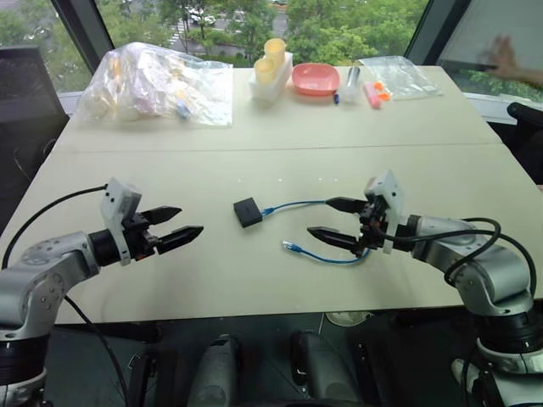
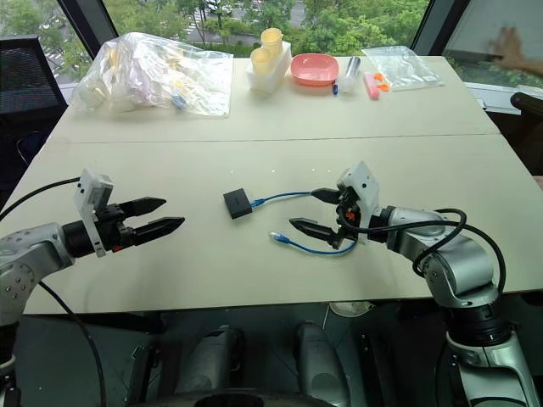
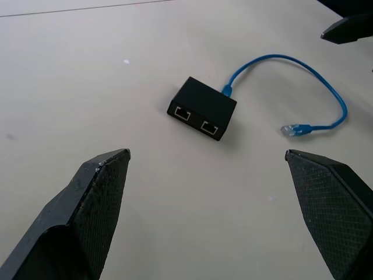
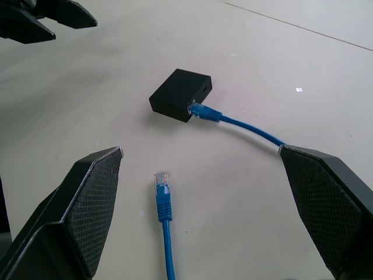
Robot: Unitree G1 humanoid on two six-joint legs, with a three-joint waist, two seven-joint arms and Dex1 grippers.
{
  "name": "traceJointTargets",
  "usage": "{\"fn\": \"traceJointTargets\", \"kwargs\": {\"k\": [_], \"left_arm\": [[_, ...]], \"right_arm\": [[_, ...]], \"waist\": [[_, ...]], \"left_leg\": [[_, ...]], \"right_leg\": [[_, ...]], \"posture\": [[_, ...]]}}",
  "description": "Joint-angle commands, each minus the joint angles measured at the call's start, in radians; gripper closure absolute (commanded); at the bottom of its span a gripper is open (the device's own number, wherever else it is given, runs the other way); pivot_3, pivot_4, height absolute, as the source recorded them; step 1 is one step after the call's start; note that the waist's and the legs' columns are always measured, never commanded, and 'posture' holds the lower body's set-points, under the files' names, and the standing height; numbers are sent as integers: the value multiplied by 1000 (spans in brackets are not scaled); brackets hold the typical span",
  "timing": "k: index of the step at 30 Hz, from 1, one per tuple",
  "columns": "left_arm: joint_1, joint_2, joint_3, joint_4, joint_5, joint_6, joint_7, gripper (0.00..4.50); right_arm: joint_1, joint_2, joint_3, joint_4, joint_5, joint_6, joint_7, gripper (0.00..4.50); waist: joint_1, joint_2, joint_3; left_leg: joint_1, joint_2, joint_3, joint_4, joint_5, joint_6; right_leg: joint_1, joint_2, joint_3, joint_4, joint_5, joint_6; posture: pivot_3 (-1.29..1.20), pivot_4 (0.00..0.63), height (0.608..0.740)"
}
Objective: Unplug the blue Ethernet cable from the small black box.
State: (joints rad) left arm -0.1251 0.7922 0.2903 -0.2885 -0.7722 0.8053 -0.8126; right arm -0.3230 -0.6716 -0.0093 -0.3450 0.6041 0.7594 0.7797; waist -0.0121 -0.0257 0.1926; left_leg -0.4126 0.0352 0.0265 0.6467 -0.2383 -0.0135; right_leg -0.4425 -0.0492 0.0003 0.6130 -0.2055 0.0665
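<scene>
The small black box (image 1: 247, 212) lies flat near the middle of the beige table (image 1: 254, 153). The blue Ethernet cable (image 1: 299, 204) is plugged into the edge of the box that faces my right arm. It curves away under my right gripper, and its free clear plug (image 4: 161, 180) rests loose on the table. Two empty ports show on the box's (image 3: 202, 109) other edge. My left gripper (image 1: 187, 220) hovers open to the left of the box, apart from it. My right gripper (image 1: 321, 217) hovers open over the cable's loop, its fingers holding nothing.
At the table's far end lie a crumpled plastic bag (image 1: 157, 85), yellow cups in a white holder (image 1: 271, 68), a pink bowl (image 1: 316, 79), a small clear bag (image 1: 399, 76) and markers. A person's hand (image 1: 509, 59) shows at the far right. The table's near edge runs nearer to me than both grippers.
</scene>
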Motion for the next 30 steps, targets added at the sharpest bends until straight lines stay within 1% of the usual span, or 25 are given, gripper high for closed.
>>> {"fn": "traceJointTargets", "kwargs": {"k": [1,5,11,16,18,22,24,28,30], "left_arm": [[-19,14,10,-6,1,-10,-15,29],[-45,2,17,12,-19,9,-6,29],[-50,6,11,22,-3,4,-11,29],[-65,5,3,28,10,-8,-9,29],[-83,7,7,46,15,-15,-10,29],[-175,55,1,146,63,-48,-51,29],[-221,93,-14,192,76,-51,-106,29],[-252,178,-61,231,75,-45,-257,29],[-254,193,-72,233,74,-45,-295,29]], "right_arm": [[-5,8,-12,-16,2,-13,-2,0],[5,18,-10,-27,2,-11,-11,0],[11,20,-15,-30,-1,-9,-14,0],[-6,22,-14,-1,-8,-19,-6,0],[-43,33,3,42,-21,-40,14,0],[-174,78,65,221,-84,-120,73,0],[-246,95,111,324,-135,-183,125,0],[-440,160,249,642,-308,-393,230,0],[-535,220,276,811,-353,-478,273,0]], "waist": [[0,0,0],[0,0,0],[0,0,0],[0,0,0],[-1,0,0],[-3,0,0],[-4,0,0],[-11,0,0],[-13,1,0]], "left_leg": [[0,0,0,0,0,0],[0,0,0,0,0,0],[0,0,0,0,0,0],[0,0,0,0,0,0],[0,0,0,0,0,0],[1,0,0,1,0,0],[1,1,0,1,0,0],[1,1,1,0,0,0],[1,1,1,-1,0,0]], "right_leg": [[0,0,0,0,0,0],[0,0,0,0,0,0],[0,0,0,0,0,0],[0,0,0,0,0,0],[0,0,0,0,0,0],[1,2,0,2,0,0],[0,3,0,2,0,-1],[0,3,0,2,1,-1],[0,3,1,2,1,-1]], "posture": [[0,150,740],[0,150,740],[0,150,740],[0,150,740],[0,150,740],[0,150,740],[0,150,740],[0,150,740],[0,150,740]]}}
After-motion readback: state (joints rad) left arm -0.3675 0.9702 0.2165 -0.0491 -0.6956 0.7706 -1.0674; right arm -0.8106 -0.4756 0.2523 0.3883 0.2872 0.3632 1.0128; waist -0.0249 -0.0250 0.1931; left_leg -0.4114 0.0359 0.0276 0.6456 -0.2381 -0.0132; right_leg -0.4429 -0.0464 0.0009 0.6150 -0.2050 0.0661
